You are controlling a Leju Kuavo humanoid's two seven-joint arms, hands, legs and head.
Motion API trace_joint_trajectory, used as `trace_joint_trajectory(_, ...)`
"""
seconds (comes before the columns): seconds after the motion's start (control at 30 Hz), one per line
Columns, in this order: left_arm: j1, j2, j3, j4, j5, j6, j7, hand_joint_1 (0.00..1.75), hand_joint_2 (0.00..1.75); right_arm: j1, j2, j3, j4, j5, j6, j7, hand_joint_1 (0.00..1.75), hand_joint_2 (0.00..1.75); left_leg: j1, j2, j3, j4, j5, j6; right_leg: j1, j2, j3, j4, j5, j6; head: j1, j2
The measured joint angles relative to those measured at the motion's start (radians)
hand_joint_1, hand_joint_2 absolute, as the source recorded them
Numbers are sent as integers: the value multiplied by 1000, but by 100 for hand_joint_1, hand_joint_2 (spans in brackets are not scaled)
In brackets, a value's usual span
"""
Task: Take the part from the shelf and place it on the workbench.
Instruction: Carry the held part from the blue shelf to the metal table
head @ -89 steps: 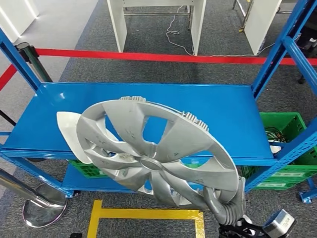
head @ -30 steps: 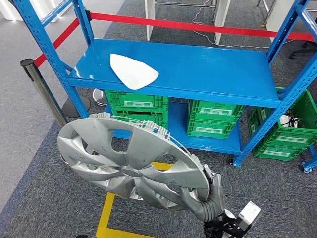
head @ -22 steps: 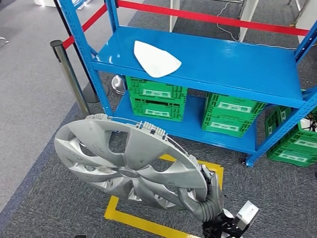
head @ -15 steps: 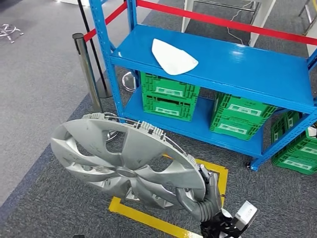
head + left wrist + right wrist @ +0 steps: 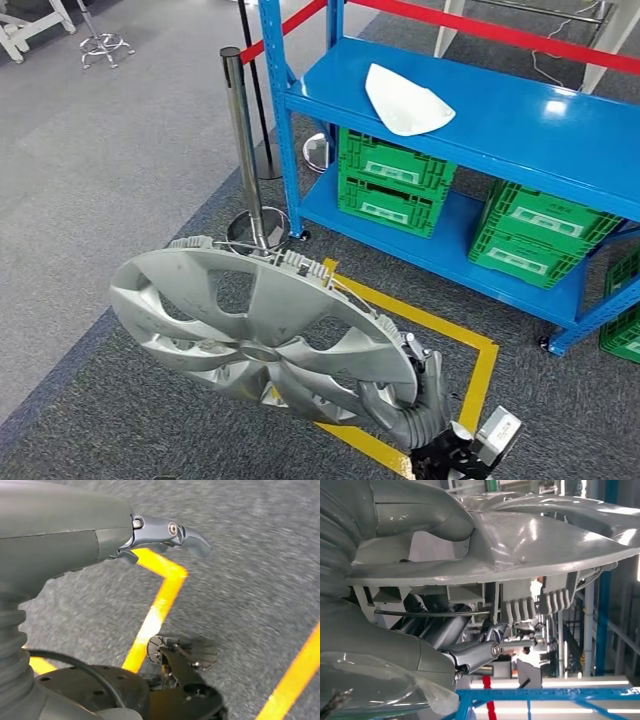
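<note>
Head view: hubcap (image 5: 260, 335) approx. upright, face toward robot.

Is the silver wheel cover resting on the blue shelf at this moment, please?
No, the right hand holds the wheel cover by its rim above the carpet, apart from the blue shelf.

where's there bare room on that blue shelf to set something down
The top shelf is bare right of the white part, over to the picture's edge. The lower level is crowded with green crates; only a blue strip shows in front. The right hand holds the hubcap.
</note>
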Motion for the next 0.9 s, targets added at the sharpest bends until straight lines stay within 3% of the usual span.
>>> trace_joint_trajectory(0.07, -1, 0, 2, 0, -3, 1, -1, 0, 175, 3, -1, 0, 0, 2, 0, 0, 175, 175, 8, 33, -33, 130, -84, -14, 1, -32, -6, 1, 5, -3, -6, 0)
trace_joint_trajectory(0.1, -1, 0, 3, 0, -5, 2, -2, 0, 175, 3, -1, 0, 0, 3, 0, 0, 175, 175, 13, 39, -43, 186, -103, -19, 1, -48, -8, 1, 7, -3, -6, 0)
trace_joint_trajectory(0.13, -1, 1, 4, 0, -7, 3, -4, 0, 175, 2, -1, 1, 0, 4, -1, 0, 175, 175, 18, 42, -39, 211, -103, -23, 1, -64, -10, 2, 8, -2, -6, 0)
trace_joint_trajectory(0.17, 0, 1, 7, 0, -8, 5, -5, 0, 175, 1, -2, 1, 0, 4, -1, 0, 175, 175, 21, 46, -16, 196, -86, -24, 1, -78, -9, 3, 8, 0, -6, 0)
trace_joint_trajectory(0.2, 1, 1, 10, 0, -8, 6, -6, 0, 175, 0, -2, 2, 0, 4, -2, 0, 175, 175, 23, 53, 22, 144, -60, -23, 1, -92, -6, 3, 7, 1, -6, 0)
trace_joint_trajectory(0.27, 1, 3, 16, 0, -9, 9, -8, 0, 175, -3, -2, 3, 0, 5, -3, 0, 175, 175, 17, 89, 106, 13, -24, -11, 4, -115, -3, 5, 4, 7, -5, 0)
trace_joint_trajectory(0.3, 1, 4, 18, -1, -9, 10, -9, 0, 175, -4, -2, 3, 0, 5, -4, 0, 175, 175, 12, 105, 130, -30, -18, -3, 6, -125, -1, 6, 3, 13, -4, 0)
trace_joint_trajectory(0.33, 1, 4, 19, -1, -9, 11, -10, 0, 175, -5, -2, 4, 0, 6, -4, 0, 175, 175, 6, 113, 139, -50, -19, 4, 7, -134, -2, 7, 4, 18, -4, 0)
trace_joint_trajectory(0.4, 2, 5, 21, -1, -10, 13, -10, 0, 175, -8, -2, 8, 0, 6, -5, 0, 175, 175, 2, 101, 136, -62, -17, 15, 7, -151, 2, 4, 6, 28, -3, 0)
trace_joint_trajectory(0.43, 2, 5, 22, -1, -10, 14, -10, 0, 175, -10, -2, 10, -1, 6, -5, 0, 175, 175, 4, 90, 138, -75, -16, 22, 5, -140, -3, 8, 0, 31, -3, 0)
trace_joint_trajectory(0.5, -1, 5, 24, -1, -12, 16, -11, 0, 175, -15, -4, 14, -3, 5, -6, 0, 175, 175, 13, 69, 145, -101, -12, 36, 0, -84, -36, 64, -37, 39, -2, 0)
trace_joint_trajectory(0.53, -3, 5, 25, -1, -14, 17, -11, 0, 175, -16, -5, 16, -4, 5, -6, 0, 175, 175, 16, 59, 146, -109, -11, 39, -4, -49, -68, 126, -67, 43, -1, 0)
trace_joint_trajectory(0.57, -3, 5, 25, -1, -17, 17, -11, 0, 175, -17, -6, 17, -4, 4, -6, 0, 175, 175, 17, 50, 144, -109, -10, 41, -7, -30, -106, 200, -94, 47, -1, 0)
trace_joint_trajectory(0.6, -3, 4, 26, -1, -19, 17, -11, 0, 175, -17, -8, 18, -3, 4, -6, 0, 175, 175, 18, 40, 143, -108, -10, 41, -9, -22, -143, 266, -111, 51, -1, 0)
trace_joint_trajectory(0.63, -3, 4, 26, -1, -20, 18, -11, 0, 175, -16, -9, 18, -3, 4, -6, 1, 175, 175, 19, 28, 143, -106, -11, 41, -12, -19, -167, 303, -109, 55, -2, 0)
trace_joint_trajectory(0.67, -3, 4, 27, -1, -21, 18, -11, 0, 175, -17, -10, 18, -2, 4, -7, 1, 175, 175, 21, 16, 143, -103, -11, 39, -15, -18, -174, 301, -87, 60, -2, 0)
trace_joint_trajectory(0.7, -3, 4, 27, -1, -22, 18, -11, 0, 175, -18, -11, 18, -2, 4, -8, 1, 175, 175, 24, 2, 143, -98, -13, 36, -19, -15, -162, 260, -48, 65, -2, 0)
trace_joint_trajectory(0.77, -3, 5, 27, -1, -24, 18, -11, 0, 175, -21, -11, 19, -2, 4, -9, 1, 175, 175, 29, -25, 137, -80, -20, 23, -30, 23, -115, 139, 21, 78, 0, 0)
trace_joint_trajectory(0.83, -4, 6, 28, -2, -27, 20, -11, 0, 175, -23, -12, 20, -2, 4, -10, 0, 175, 175, 31, -48, 119, -59, -22, 7, -35, 63, -87, 76, 31, 75, 1, 0)
trace_joint_trajectory(0.87, -4, 7, 29, -2, -29, 20, -12, 0, 175, -23, -12, 20, -2, 3, -11, 0, 175, 175, 31, -59, 108, -53, -18, 0, -34, 68, -86, 73, 25, 69, 1, 0)
trace_joint_trajectory(0.9, -2, 7, 32, -2, -30, 21, -12, 0, 175, -24, -12, 21, -2, 3, -12, 0, 175, 175, 33, -68, 99, -51, -14, -5, -33, 58, -86, 73, 23, 60, 0, 0)
